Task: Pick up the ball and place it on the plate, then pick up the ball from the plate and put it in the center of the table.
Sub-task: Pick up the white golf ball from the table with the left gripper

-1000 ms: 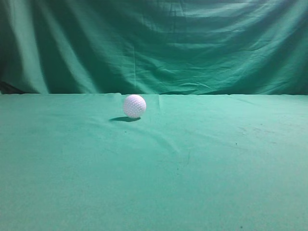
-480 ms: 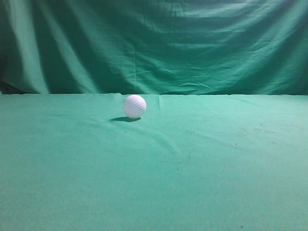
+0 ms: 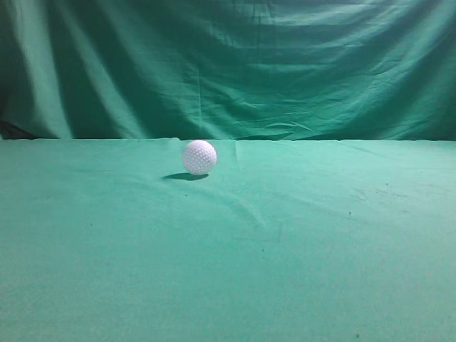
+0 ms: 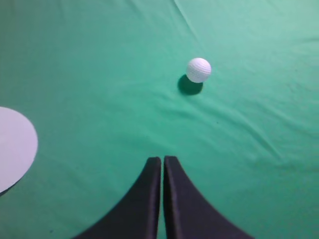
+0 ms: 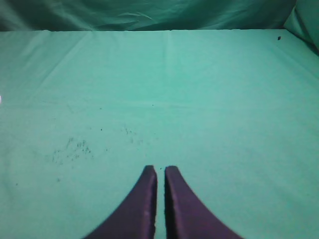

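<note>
Green cloth covers the table (image 3: 299,271), where one ball (image 3: 199,157) sits alone toward the far side, left of middle. One pale plate (image 4: 12,147) is cut off at my left wrist view's edge. My left gripper (image 4: 162,160) and right gripper (image 5: 160,170) hang empty, jaws nearly touching.

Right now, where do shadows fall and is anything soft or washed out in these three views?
Exterior view: golf ball is slightly soft and casts a dark shadow to its left on the table. Left wrist view: the shadow lies below-left of the ball; the plate looks flat pale. Right wrist view: even light, the tool blurry up close.
</note>
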